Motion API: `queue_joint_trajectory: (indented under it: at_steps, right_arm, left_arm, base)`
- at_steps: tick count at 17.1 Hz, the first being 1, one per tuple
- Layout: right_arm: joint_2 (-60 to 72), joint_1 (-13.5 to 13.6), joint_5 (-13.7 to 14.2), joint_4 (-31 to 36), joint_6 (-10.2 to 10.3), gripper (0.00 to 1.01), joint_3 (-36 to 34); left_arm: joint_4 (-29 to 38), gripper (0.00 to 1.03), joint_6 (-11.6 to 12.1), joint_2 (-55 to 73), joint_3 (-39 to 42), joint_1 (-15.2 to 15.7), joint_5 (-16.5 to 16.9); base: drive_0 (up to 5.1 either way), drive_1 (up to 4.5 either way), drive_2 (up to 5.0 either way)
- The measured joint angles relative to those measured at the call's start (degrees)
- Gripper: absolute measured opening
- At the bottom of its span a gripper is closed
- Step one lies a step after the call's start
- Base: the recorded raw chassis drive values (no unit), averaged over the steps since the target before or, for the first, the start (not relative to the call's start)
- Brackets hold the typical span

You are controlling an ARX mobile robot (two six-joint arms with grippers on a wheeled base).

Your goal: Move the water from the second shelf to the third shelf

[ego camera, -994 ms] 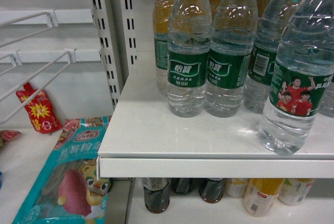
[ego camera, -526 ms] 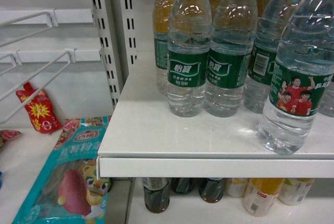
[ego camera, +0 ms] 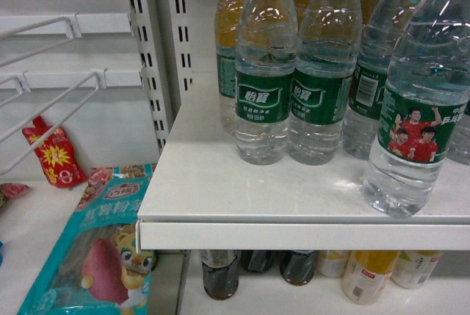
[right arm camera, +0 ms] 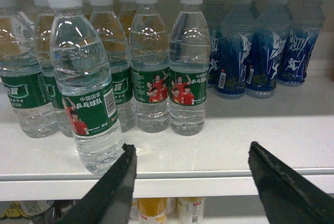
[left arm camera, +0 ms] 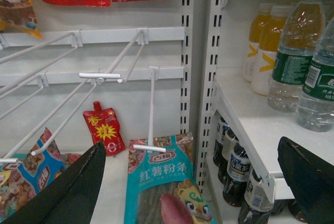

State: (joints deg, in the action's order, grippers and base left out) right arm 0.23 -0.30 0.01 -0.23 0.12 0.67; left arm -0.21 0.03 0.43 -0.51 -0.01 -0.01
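Grippers first: the right gripper (right arm camera: 190,182) is spread wide with nothing between its dark fingers (right arm camera: 112,190), hanging just in front of the white shelf (right arm camera: 219,140) edge. Closest to it is the water bottle (right arm camera: 86,85) with the green label and red-shirted players, standing upright near the front lip, a bit forward of the rest of the row; the left finger sits just below and in front of its base, not touching as far as I can tell. Behind it are more water bottles (right arm camera: 188,65) of the same kind, and off to the right a bunch of blue-labelled bottles (right arm camera: 261,51). The left gripper (left arm camera: 193,182) is also spread apart and holding nothing, pointing at the next bay over, where wire hooks (left arm camera: 99,75) stick out and a teal snack bag (left arm camera: 164,182) and a small red pouch (left arm camera: 104,127) lie below. Dark cola bottles (left arm camera: 232,169) stand on the shelf underneath.
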Motion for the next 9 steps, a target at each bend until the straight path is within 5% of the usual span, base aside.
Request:
queue_joint_trajectory:
  at_steps: [3, 9]
  right_arm:
    - [0.00, 0.00, 0.00, 0.00, 0.00, 0.97, 0.00]
    - [0.00, 0.00, 0.00, 0.00, 0.02, 0.98, 0.00]
  left_arm:
    - [0.00, 0.98, 0.00, 0.00, 0.00, 0.00, 0.00]
    - [0.00, 0.98, 0.00, 0.00, 0.00, 0.00, 0.00]
  base:
    - [0.0, 0.00, 0.0]
    - [0.0, 0.00, 0.0]
